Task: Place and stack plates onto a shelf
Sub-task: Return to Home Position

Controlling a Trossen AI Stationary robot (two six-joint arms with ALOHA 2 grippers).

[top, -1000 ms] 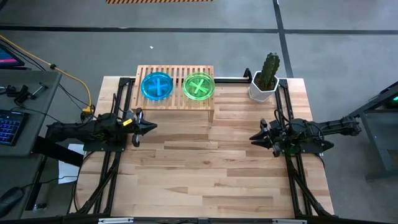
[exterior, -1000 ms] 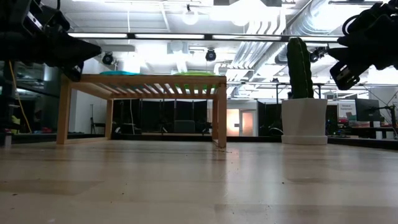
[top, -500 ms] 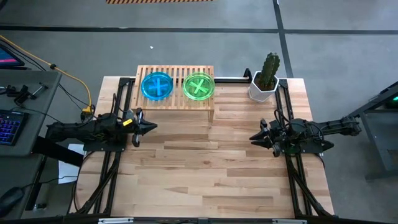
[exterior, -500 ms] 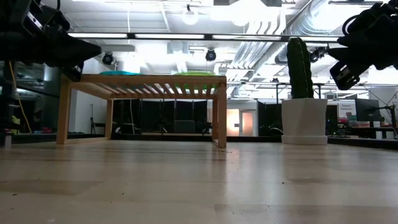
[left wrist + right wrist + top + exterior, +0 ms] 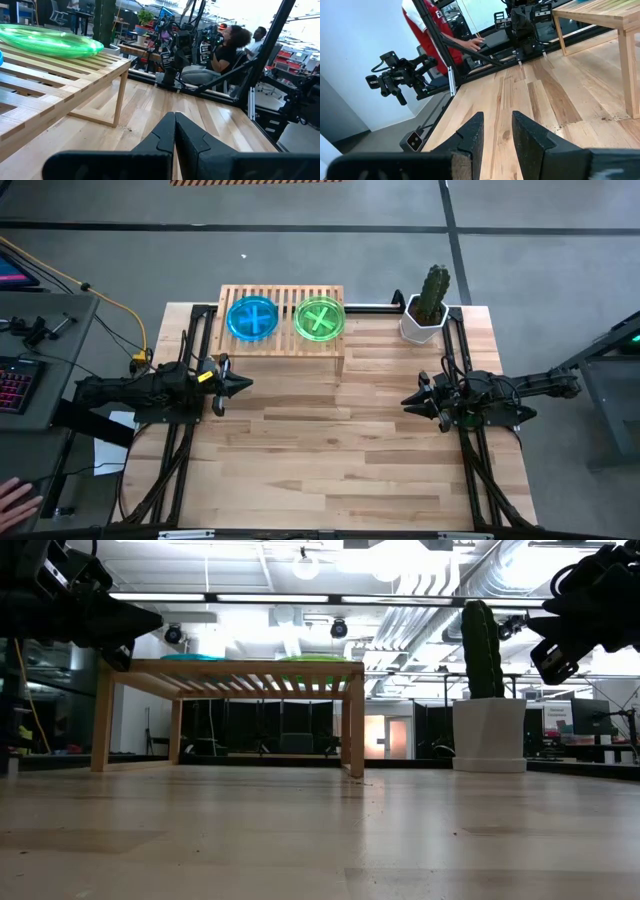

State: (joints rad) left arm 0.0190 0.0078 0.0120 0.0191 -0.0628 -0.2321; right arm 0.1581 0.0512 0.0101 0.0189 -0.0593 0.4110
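The plates lie in two piles on the shelf's (image 5: 282,345) slatted top near the table's far edge. The cyan-blue pile (image 5: 252,318) is on the left and the yellow-green pile (image 5: 320,318) on the right; how many plates each holds cannot be told. The green pile (image 5: 47,42) also shows in the left wrist view, resting flat on the slats. My left gripper (image 5: 243,384) hovers shut at the table's left side, just in front of the shelf. My right gripper (image 5: 407,401) hovers slightly open at the right side, its fingers (image 5: 475,131) parted over bare wood.
A cactus in a white pot (image 5: 424,308) stands at the far right corner, beside the shelf. The wooden tabletop (image 5: 340,450) stretches between and in front of the arms. People sit and stand beyond the table (image 5: 227,47). A person's hand (image 5: 14,500) shows off the table's near left.
Both arms and the plates have kept still. A person's hand has come into the high view on the floor side, off the table's near left corner.
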